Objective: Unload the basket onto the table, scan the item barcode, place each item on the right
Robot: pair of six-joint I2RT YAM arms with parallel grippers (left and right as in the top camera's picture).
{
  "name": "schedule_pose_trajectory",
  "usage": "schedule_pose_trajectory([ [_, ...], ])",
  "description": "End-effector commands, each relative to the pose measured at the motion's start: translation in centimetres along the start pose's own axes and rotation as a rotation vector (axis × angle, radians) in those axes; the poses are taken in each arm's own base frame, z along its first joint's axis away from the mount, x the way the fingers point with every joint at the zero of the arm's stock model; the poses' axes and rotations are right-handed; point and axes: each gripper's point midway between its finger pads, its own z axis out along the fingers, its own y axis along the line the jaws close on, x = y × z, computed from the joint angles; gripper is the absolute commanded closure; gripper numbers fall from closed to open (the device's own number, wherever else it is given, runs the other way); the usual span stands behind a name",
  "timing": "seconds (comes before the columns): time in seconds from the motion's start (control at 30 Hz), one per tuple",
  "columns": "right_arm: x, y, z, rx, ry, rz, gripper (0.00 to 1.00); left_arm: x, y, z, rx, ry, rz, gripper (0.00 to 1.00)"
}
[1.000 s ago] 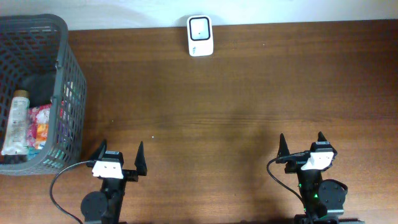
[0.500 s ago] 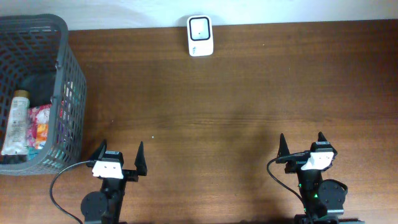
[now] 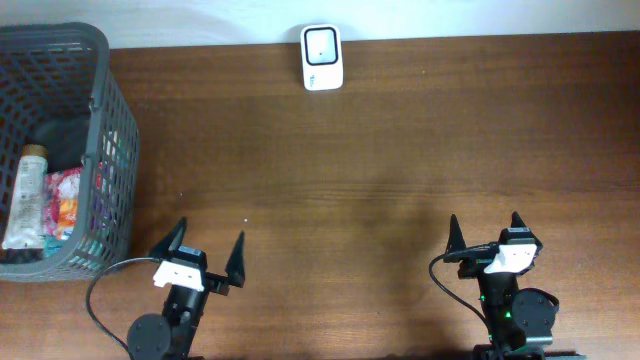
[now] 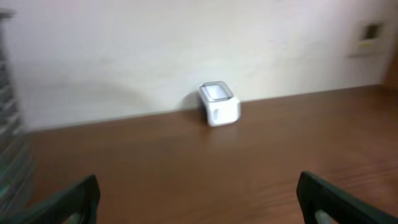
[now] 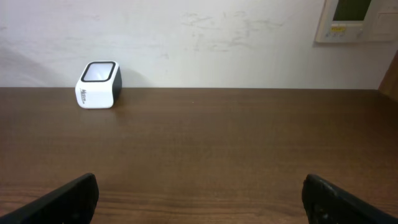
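left hand (image 3: 210, 235) is hovering wide, holding nothing, over the near edge of the desk (image 3: 380, 150) | right hand (image 3: 484, 220) is gaping wide, empty too | tube (image 3: 25, 195) and packet (image 3: 65, 200) are lying in the basket (image 3: 112, 120) far left | scanner (image 3: 322, 58) is standing at the back edge, well apart

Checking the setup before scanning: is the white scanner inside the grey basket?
No, the scanner stands at the table's far edge, well apart from the basket at left.
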Motion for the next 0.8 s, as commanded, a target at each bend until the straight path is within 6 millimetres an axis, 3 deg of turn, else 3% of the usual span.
schedule_pose_trajectory([
  [0.0, 0.3, 0.0, 0.0, 0.004, 0.003, 0.001, 0.01, -2.9, -3.7, -0.6, 0.211, -0.124, 0.053, 0.01],
  [0.07, 0.3, 0.0, 0.0, 0.004, 0.003, 0.001, 0.01, -4.6, -3.9, -0.9, 0.221, -0.195, 0.088, 0.01],
  [0.1, 0.3, 0.0, 0.0, 0.004, 0.003, 0.001, 0.01, -7.4, -4.2, -1.7, 0.219, -0.315, 0.146, 0.01],
  [0.13, 0.3, 0.0, 0.0, 0.004, 0.003, 0.001, 0.01, -8.9, -4.2, -2.2, 0.207, -0.377, 0.173, 0.01],
  [0.33, 0.3, 0.0, 0.0, 0.004, 0.003, 0.001, 0.01, -10.1, -2.7, -2.3, 0.114, -0.415, 0.167, 0.01],
  [0.57, 0.3, 0.0, 0.0, 0.004, 0.003, 0.001, 0.01, -14.6, 0.7, -3.9, -0.117, -0.515, 0.144, 0.01],
  [0.7, 0.3, 0.0, 0.0, 0.004, 0.003, 0.001, 0.01, -16.9, 0.7, -4.5, -0.126, -0.545, 0.158, 0.01],
  [0.77, 0.3, 0.0, 0.0, 0.004, 0.003, 0.001, 0.01, -19.1, 1.0, -4.7, -0.153, -0.558, 0.153, 0.01],
])
